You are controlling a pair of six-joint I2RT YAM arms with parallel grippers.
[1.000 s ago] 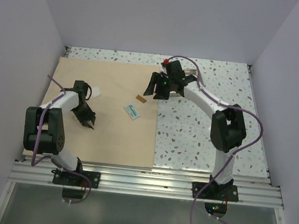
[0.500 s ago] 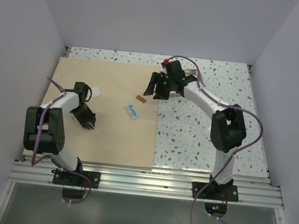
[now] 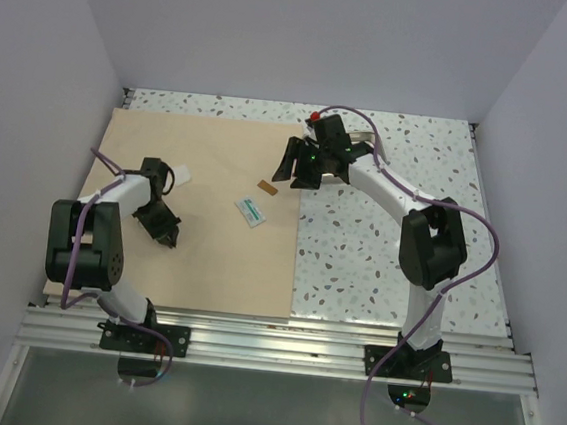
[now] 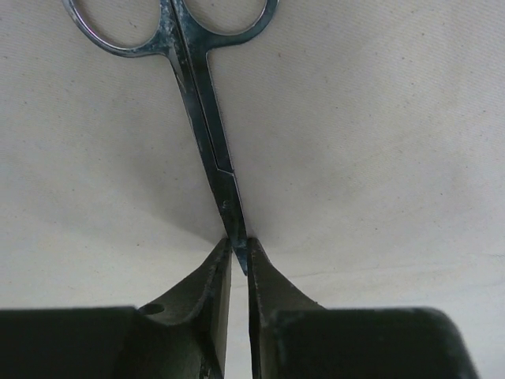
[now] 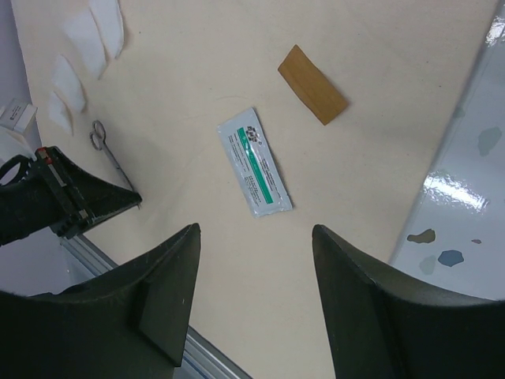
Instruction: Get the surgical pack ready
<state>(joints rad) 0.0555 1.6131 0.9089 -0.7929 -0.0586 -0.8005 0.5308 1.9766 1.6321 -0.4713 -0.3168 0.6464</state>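
Speckled white terrazzo table [image 3: 390, 253] sits just right of my right fingers [image 5: 371, 316], glossy, with a bright glare patch from overhead light. Plain pale grey-lavender walls [image 3: 311, 34] box it in on three sides: one beyond both sets of fingers, one outboard of my left fingers [image 4: 205, 316], one far right. Behind my fingers at the near edge are slotted aluminium rails [image 3: 271, 344], then a dull grey-green surface [image 3: 244, 410] lower down.

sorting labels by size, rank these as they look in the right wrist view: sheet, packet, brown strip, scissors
1. sheet
2. packet
3. brown strip
4. scissors: about as long as the strip but far thinner, so that pair is close
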